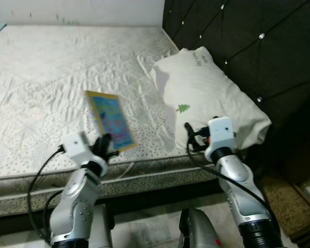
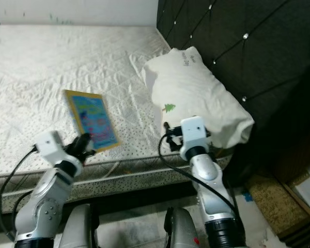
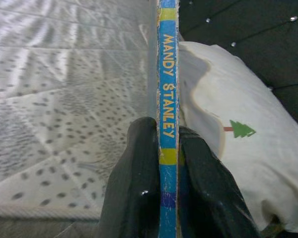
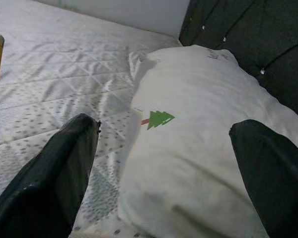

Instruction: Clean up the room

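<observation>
- Bedroom scene: bare quilted mattress (image 1: 51, 77) w/ grey dotted pattern, dark tufted headboard (image 1: 248, 46) along the robot's right, pale wall at the far end.
- White pillow (image 1: 206, 98) w/ small green tree print lies at the headboard end, near the mattress's front edge.
- Left end effector (image 1: 104, 144) is clamped on a picture book (image 1: 110, 120), gripping its near edge; book is tilted up off the mattress, cover facing up and toward the camera.
- Left wrist view: both black fingers (image 3: 139, 183) pinch the book's blue spine edge-on; "MANDY STANLEY" reads along it. Grip looks narrow, only at the low end of the spine.
- Right end effector (image 2: 168, 135) hovers at the mattress edge just beside the pillow, fingers (image 4: 64, 168) spread wide apart, pillow between them in the wrist view but no contact yet, as far as I can tell.
- Step in hand, my read: lift the book clear of the bed & carry it off to wherever books belong; pillow prob. next for the right arm.
- To do it well: keep the pinch firm, since a thin book held by one end may swing or slip; raise it slowly, keep it level-ish, avoid brushing the pillow.
- Right arm: best kept off the pillow till the book is away, or else close squarely over the pillow's corner, not the loose cover.
</observation>
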{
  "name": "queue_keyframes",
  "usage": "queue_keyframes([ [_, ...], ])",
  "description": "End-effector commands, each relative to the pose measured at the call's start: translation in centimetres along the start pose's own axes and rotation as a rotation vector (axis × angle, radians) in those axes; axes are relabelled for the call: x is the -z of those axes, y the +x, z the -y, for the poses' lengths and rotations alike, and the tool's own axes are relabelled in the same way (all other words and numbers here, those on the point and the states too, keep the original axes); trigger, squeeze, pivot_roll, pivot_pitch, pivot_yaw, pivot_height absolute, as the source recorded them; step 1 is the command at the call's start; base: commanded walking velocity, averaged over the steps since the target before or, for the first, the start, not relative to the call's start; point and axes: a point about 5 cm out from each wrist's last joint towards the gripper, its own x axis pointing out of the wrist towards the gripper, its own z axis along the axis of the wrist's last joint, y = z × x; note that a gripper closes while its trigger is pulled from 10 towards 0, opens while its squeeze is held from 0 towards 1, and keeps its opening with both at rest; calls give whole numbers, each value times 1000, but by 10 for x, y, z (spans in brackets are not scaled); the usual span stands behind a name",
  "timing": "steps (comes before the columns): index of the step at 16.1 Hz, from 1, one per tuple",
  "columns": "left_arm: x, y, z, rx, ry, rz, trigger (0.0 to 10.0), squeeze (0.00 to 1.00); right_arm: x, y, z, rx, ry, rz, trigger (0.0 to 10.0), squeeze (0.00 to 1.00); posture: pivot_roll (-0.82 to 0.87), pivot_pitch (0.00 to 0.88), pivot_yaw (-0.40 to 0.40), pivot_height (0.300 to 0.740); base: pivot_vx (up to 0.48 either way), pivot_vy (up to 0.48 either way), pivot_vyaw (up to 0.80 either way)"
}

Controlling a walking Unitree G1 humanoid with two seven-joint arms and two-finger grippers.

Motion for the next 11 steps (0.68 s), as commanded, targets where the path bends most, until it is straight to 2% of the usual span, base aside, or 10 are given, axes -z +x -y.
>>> queue_keyframes([
  [1,-13,0,4,21,5,63,10000,0,-2,1,-2,-1,2,11,10000,0,4,74,-76,554,341,0,0],
  [10,-8,0,5,33,12,34,10000,0,-2,1,1,12,-13,16,10000,0,8,61,-73,554,297,0,0],
  [11,-8,0,5,31,12,31,10000,0,-2,1,1,12,-14,16,10000,0,8,59,-72,554,0,0,0],
])
